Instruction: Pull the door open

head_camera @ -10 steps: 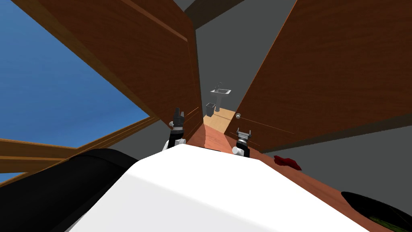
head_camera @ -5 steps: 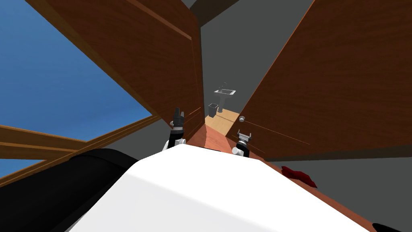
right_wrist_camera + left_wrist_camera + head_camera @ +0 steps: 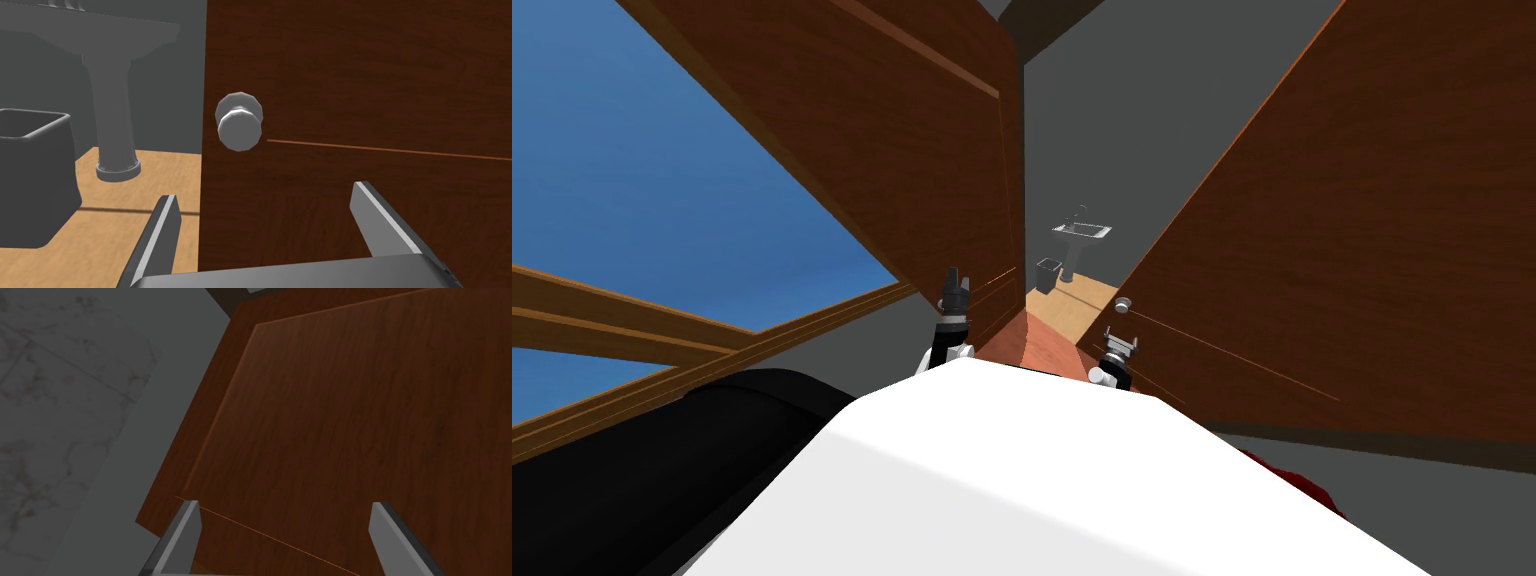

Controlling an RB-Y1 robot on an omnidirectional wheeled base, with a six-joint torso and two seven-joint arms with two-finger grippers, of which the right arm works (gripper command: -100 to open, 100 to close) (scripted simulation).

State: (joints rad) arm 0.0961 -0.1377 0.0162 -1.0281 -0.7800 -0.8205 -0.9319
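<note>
The brown wooden door (image 3: 1332, 250) stands ajar on my right, with a round grey knob (image 3: 1123, 303) near its free edge. My right gripper (image 3: 1119, 345) is open just below and short of the knob, not touching it. In the right wrist view the knob (image 3: 239, 121) sits above the gap between the open fingers (image 3: 382, 225), close to the door's edge (image 3: 204, 150). My left gripper (image 3: 953, 290) is open, facing another brown wooden panel (image 3: 912, 150) on the left. In the left wrist view that panel (image 3: 350, 413) lies beyond the left gripper (image 3: 285, 538).
Through the gap between the brown panels lies a room with a light wood floor (image 3: 1072, 295), a grey pedestal sink (image 3: 1080, 235) and a dark bin (image 3: 1048, 272). A dark red thing (image 3: 1307, 488) lies on the floor at my right. Grey wall (image 3: 75, 413) borders the left panel.
The whole head view has shifted, so I have moved. The door's edge and knob now sit further right and lower, closer to my right gripper. The red thing now appears further down-right.
</note>
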